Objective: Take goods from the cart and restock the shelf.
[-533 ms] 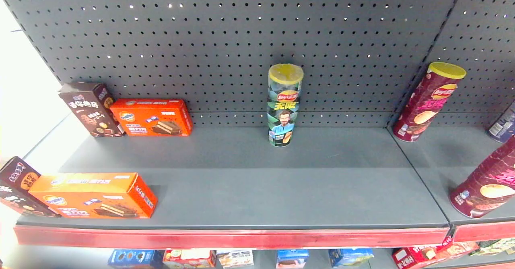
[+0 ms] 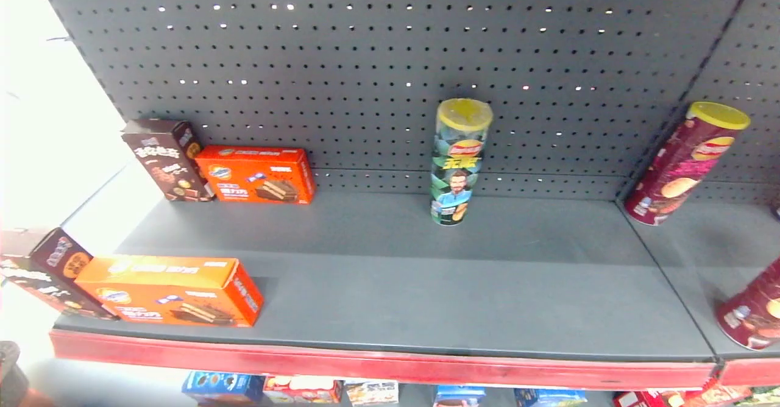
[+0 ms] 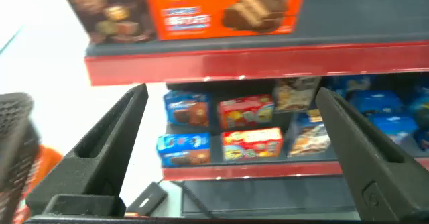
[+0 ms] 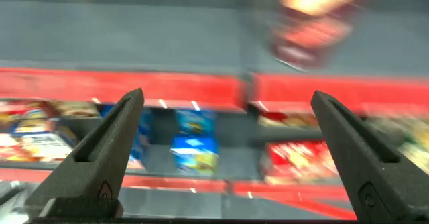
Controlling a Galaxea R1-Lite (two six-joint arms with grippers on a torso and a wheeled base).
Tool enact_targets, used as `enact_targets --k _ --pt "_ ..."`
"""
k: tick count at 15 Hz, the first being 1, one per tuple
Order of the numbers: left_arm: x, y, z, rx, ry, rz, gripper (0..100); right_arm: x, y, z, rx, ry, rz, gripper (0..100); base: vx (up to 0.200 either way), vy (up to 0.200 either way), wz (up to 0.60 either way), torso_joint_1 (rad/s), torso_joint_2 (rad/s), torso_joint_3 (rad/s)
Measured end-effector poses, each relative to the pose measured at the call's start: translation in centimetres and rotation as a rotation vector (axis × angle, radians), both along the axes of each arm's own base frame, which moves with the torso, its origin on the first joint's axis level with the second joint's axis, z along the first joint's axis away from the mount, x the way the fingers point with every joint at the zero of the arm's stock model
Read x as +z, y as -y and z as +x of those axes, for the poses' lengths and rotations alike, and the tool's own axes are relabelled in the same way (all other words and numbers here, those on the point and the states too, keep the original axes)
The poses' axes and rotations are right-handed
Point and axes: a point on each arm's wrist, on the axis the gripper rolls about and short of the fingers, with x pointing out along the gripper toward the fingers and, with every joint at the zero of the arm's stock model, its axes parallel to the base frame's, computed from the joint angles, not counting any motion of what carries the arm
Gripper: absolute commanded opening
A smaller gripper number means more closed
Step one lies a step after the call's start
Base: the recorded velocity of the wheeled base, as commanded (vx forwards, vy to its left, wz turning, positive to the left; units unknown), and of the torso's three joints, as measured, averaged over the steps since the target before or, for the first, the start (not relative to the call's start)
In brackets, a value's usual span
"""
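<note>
The grey shelf board (image 2: 426, 285) holds a green chip can (image 2: 460, 160) upright at the back. Two orange boxes (image 2: 173, 291) (image 2: 256, 174) and two brown boxes (image 2: 49, 270) (image 2: 164, 158) stand at its left. My left gripper (image 3: 231, 93) is open and holds nothing. It is level with the shelf's red front edge (image 3: 268, 63), below an orange box (image 3: 228, 9). My right gripper (image 4: 228, 95) is open too, with nothing between its fingers. It faces the red edge (image 4: 134, 86) below a blurred maroon can (image 4: 315, 23).
A maroon can (image 2: 685, 163) stands at the back of the neighbouring board, with another (image 2: 752, 309) near the front. Small boxed goods (image 2: 304, 389) fill the lower shelf. A dark meshed thing (image 3: 13, 150) sits close beside the left gripper. The board's middle and right lie bare at the front.
The whole head picture has shifted to the right, so the camera has moved. The goods on the shelf stand as before.
</note>
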Motion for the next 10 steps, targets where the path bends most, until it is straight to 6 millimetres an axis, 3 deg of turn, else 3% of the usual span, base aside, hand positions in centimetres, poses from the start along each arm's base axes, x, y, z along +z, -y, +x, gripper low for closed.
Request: enact_targets --k 8,10 --pt "0.0 0.0 0.0 0.0 0.001 0.0 100 0.0 0.0 0.0 0.0 0.0 0.0 100 0.0 0.0 0.6 0.004 0.0 0.003" --pt "0.0 0.0 0.0 0.0 0.001 0.0 100 0.0 0.01 0.0 -0.004 0.0 0.003 100 0.0 0.0 0.0 0.0 0.0 0.0"
